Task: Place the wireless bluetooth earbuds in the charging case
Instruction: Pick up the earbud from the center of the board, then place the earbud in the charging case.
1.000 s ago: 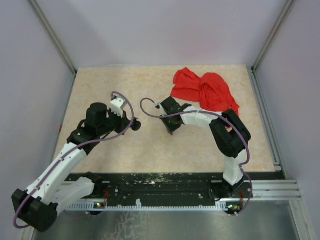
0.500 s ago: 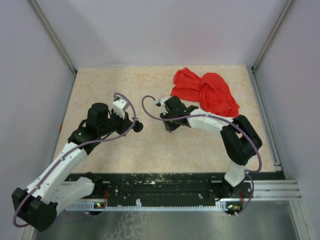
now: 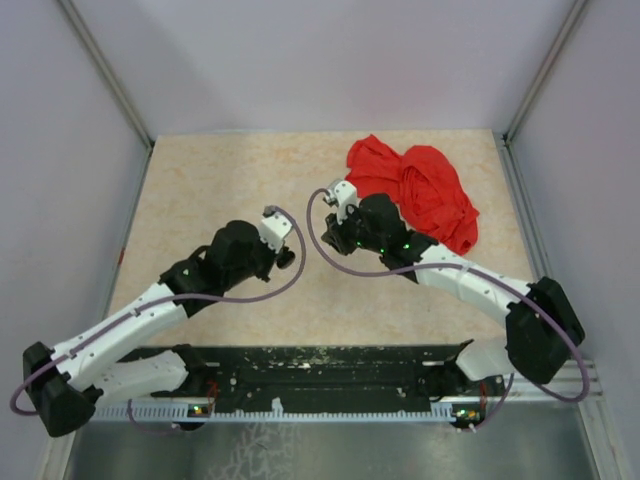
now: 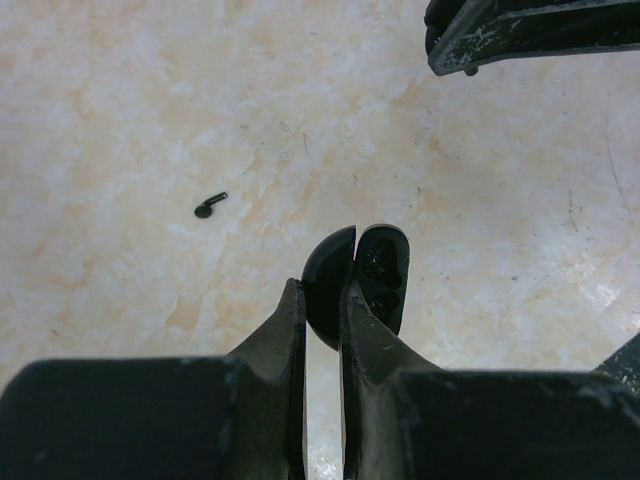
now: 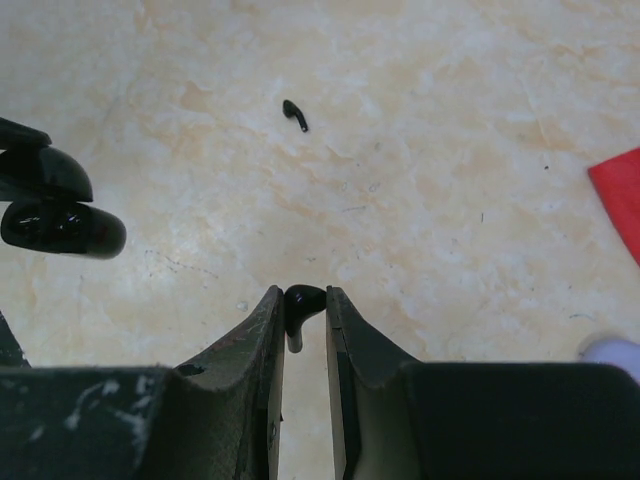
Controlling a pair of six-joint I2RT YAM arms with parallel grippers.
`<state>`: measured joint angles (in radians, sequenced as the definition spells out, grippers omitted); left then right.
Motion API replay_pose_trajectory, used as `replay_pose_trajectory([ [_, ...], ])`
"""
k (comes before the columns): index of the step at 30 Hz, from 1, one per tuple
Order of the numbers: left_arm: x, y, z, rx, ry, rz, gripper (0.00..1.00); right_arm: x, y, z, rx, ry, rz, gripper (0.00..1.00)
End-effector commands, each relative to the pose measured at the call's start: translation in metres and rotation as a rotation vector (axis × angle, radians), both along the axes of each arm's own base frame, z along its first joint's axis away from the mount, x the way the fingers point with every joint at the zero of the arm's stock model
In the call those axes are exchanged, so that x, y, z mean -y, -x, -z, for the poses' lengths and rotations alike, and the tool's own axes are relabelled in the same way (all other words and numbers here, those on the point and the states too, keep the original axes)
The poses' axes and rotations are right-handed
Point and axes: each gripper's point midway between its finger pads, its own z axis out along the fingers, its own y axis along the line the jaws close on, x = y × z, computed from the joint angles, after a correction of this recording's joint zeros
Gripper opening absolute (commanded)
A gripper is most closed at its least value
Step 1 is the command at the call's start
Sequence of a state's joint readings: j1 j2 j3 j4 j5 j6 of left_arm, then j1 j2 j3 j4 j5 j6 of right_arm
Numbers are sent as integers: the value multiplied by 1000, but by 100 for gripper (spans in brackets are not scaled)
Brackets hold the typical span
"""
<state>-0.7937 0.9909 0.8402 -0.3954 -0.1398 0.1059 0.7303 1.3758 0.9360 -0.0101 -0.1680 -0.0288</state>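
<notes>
Black earbud half-hidden in right gripper | left gripper clamps charging case

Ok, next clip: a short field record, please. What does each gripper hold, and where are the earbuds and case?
left gripper: shut on charging case, lid open
right gripper: shut on one earbud
second earbud: loose on table, apart from both grippers
inserted so far: none
other: red cloth at table's far right
</notes>
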Motion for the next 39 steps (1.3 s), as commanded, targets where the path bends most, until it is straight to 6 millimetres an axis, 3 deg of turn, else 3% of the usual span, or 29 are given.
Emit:
replay_pose_trajectory([
  [1,-5,-9,-26,145,-96,-94,0,-9,7,-50,169,-145,-58,10],
  [13,16,-7,-25,175,-111,-145,0,-6,35,-83,300,-289,-135,8],
  [21,35,-9,-25,203,-19,-128,0,-7,43,-91,327,-333,-156,7],
  [33,46,-12,-19,116,118,-239,0,-25,54,-107,406,-385,-153,6],
  [39,56,-9,-17,65,180,-245,0,-34,54,-97,398,-361,-158,6],
])
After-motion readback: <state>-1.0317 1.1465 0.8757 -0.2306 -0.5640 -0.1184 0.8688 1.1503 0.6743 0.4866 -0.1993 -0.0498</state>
